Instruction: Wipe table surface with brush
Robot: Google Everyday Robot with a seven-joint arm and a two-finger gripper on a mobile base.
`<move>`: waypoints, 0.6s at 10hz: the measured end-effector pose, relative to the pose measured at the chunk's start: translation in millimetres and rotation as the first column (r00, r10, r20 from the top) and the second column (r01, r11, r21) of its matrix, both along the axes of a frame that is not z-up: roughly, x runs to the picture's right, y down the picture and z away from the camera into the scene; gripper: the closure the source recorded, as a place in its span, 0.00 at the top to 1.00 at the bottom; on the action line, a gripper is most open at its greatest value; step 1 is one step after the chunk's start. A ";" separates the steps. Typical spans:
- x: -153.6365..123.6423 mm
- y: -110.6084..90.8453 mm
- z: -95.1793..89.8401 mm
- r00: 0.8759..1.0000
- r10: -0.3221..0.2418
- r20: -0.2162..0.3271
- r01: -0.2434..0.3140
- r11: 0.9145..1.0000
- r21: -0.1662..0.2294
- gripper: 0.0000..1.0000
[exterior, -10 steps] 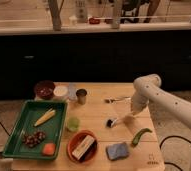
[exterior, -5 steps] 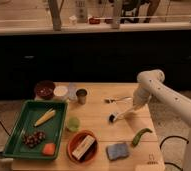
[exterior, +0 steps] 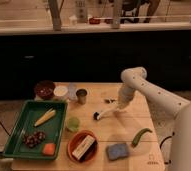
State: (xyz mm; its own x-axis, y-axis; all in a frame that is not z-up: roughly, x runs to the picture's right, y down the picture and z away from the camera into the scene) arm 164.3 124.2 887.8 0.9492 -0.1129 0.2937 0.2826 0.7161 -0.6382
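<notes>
Change since half a second ago: white robot arm (exterior: 154, 92) and its pincer (exterior: 118, 107) shifted leftward over the bench; the small brush with slim white handle and dark round head (exterior: 102, 113) moved with them, its head now nearer the bench centre.

Pincer: low over the light tan plank bench top (exterior: 124, 132), at the handle end of the brush; it is closed around the handle.

Brush: lies slanted, dark head lower left and on or just above the wood, handle running up right to the pincer.

Small dark-ended utensil (exterior: 109, 100): just beside the pincer, toward the far edge.

Green rectangular tray (exterior: 14, 132): left side of bench; holds a pale yellow corn cob (exterior: 45, 117), a dark grape cluster (exterior: 33, 139), an orange piece (exterior: 49, 149).

Far left corner: dark red bowl (exterior: 44, 90), white round cup (exterior: 61, 92), metal cup (exterior: 81, 96), in a row.

Small green cup (exterior: 73, 123): beside the tray's right wall.

Orange round bowl (exterior: 74, 142): near edge, contents a pale box.

Blue sponge (exterior: 117, 150): right of the orange bowl.

Curved green pepper (exterior: 141, 136): right of sponge, well apart from the brush
</notes>
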 end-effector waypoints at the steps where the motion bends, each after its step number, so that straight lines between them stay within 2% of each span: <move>1: -6.8 3.3 1.1 1.000 0.011 -0.007 -0.011 1.000 -0.017 0.02; 4: -5.1 15.9 5.1 0.998 0.053 -0.034 -0.055 0.995 -0.080 0.02; 6: -3.5 16.4 4.9 0.998 0.057 -0.036 -0.060 0.995 -0.083 0.02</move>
State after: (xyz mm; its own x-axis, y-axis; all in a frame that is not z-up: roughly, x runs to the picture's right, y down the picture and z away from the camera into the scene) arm 160.8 140.7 892.7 0.9630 -0.0334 0.2674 0.2193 0.6738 -0.7056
